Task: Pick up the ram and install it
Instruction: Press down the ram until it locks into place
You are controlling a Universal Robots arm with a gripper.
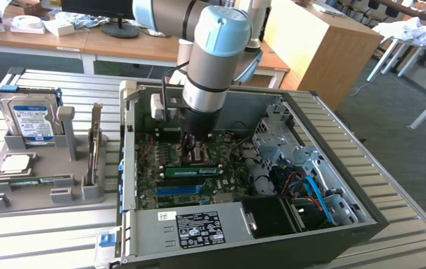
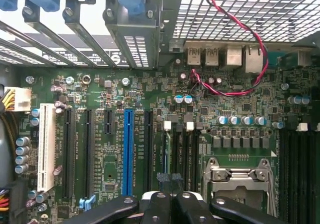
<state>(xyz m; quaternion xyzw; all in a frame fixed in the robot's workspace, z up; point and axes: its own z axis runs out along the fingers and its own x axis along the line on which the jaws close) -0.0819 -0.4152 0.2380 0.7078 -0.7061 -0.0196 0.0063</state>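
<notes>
One long green circuit-board ram stick (image 1: 191,171) lies seated on the motherboard, at 6 o'clock of the black gripper (image 1: 191,150), whose fingers are pressed together, holding nothing. Risk: uneven downward pressure could leave one end unlatched or flex the green motherboard (image 2: 100,91).

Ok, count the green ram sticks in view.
2: one ram stick seated in the motherboard, a second ram stick lying in the grey tray. More may be hidden.
</notes>
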